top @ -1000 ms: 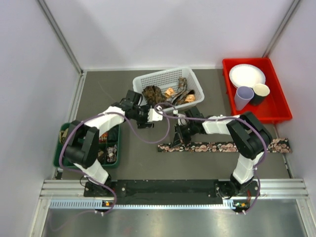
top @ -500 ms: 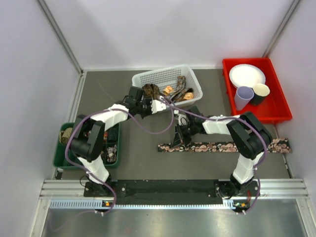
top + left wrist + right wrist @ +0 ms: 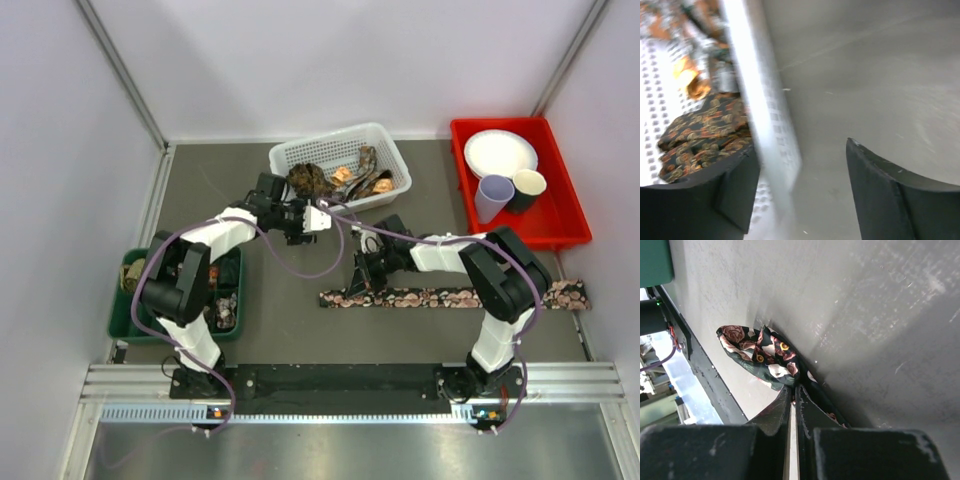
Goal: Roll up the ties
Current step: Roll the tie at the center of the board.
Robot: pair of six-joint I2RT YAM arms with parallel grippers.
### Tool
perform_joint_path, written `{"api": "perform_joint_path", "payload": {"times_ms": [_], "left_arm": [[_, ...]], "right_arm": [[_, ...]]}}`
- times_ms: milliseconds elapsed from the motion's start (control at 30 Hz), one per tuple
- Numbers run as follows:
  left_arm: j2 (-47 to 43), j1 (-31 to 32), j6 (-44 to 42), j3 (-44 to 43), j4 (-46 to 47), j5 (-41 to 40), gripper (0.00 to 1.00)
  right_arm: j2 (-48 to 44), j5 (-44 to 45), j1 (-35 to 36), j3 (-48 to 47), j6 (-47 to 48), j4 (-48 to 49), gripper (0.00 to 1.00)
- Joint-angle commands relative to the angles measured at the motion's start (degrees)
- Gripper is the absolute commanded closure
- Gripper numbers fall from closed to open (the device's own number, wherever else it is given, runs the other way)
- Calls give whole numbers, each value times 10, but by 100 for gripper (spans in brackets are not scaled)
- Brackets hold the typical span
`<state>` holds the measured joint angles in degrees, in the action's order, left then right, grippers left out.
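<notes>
Roll start: my right gripper (image 3: 793,390) is clenched on the looped end of the floral tie (image 3: 765,357) lying along the table (image 3: 865,315), my left gripper (image 3: 800,150) released at the basket (image 3: 755,90) wall; judgement: wind small, tight turns, edges aligned.

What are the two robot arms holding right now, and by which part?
The right gripper, jaws shut, pinches the floral tie at its looped end. The left gripper, jaws open over the basket wall, holds nothing.
</notes>
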<state>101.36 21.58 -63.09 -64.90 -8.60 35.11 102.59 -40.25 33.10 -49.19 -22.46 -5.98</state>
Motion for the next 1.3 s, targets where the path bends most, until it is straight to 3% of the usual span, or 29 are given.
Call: {"api": "perform_joint_path", "payload": {"times_ms": [0, 33, 133, 267, 400, 567, 600, 733, 967, 1133, 1267], "left_arm": [[-49, -23, -161, -28, -163, 140, 19], [-50, -23, -188, -32, -180, 148, 10], [-59, -23, -221, -34, -213, 166, 5], [-84, -22, -299, -23, -287, 152, 9], [-133, -22, -239, 26, -204, 138, 14], [-151, -18, -276, 43, -268, 140, 32], [-150, -17, -271, 43, -273, 125, 45], [-110, -13, -196, 25, -260, 84, 65], [-35, -6, 12, 18, -59, -3, 76], [9, -7, 164, 13, 104, -80, 71], [23, -8, 201, -9, 118, -67, 62]], "right_arm": [[-5, 18, -12, 6, -16, -18, 100], [-5, 18, -12, 5, -16, -19, 100], [-5, 18, -13, 4, -16, -20, 100], [-5, 19, -13, 5, -14, -21, 100], [-7, 20, -13, 5, -14, -20, 100], [-7, 19, -13, 2, -14, -22, 100], [-7, 19, -12, 3, -14, -22, 100], [-8, 18, -13, 4, -14, -23, 100], [-8, 15, -13, 5, -18, -25, 100], [-9, 16, -13, 8, -15, -27, 100], [-5, 16, -13, 4, -14, -28, 100]]}}
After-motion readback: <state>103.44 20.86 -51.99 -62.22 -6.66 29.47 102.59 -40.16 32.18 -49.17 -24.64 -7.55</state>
